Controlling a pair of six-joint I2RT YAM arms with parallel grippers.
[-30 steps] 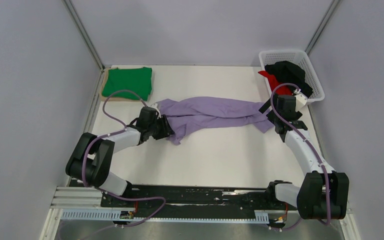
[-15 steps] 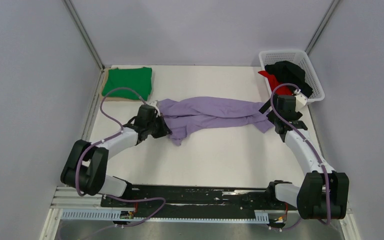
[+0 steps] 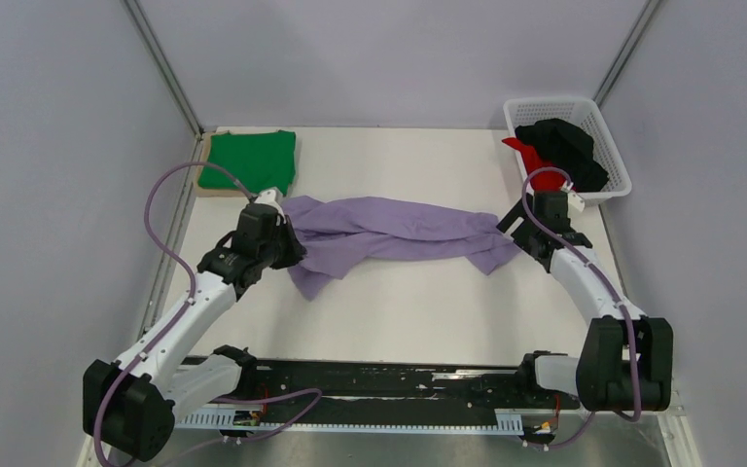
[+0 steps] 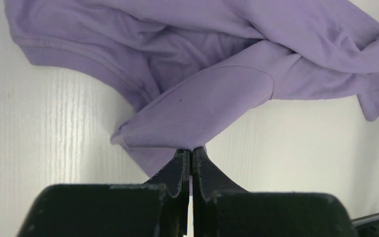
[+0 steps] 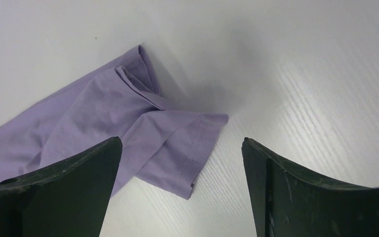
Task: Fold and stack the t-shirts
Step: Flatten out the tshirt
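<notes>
A: So, how far along does this look, starting from the left?

B: In the far left corner a green shirt (image 3: 249,161) lies folded into a neat square on a tan board (image 3: 210,192). I'd count that one as done, the start of the stack.

A: And the left gripper?

B: The left gripper (image 4: 191,154) has its jaws pinched tight on a fold of the purple shirt (image 3: 389,229), at that shirt's left end. The wrist view shows the cloth nipped right at the tips.

A: What shape is the purple shirt in?

B: It's bunched and twisted into a long rope across the middle of the table (image 3: 428,311), running left to right. It isn't spread flat and has no fold in it. I'd say it needs pulling out straight before any folding.

A: The right side?

B: The right gripper (image 5: 180,142) has its jaws spread wide with nothing in them, above the shirt's right end. A corner of purple cloth lies on the table beneath the gap. The fingers don't touch it.

A: And beyond that?

B: There's a white basket (image 3: 598,122) in the far right corner, with a black shirt (image 3: 569,146) and a red shirt (image 3: 523,151) heaped in it. The red one pokes out at the basket's left side. Both are unfolded.

A: So, the tally?

B: One folded, one in hand, at least two waiting. I'd judge it well under halfway.
</notes>
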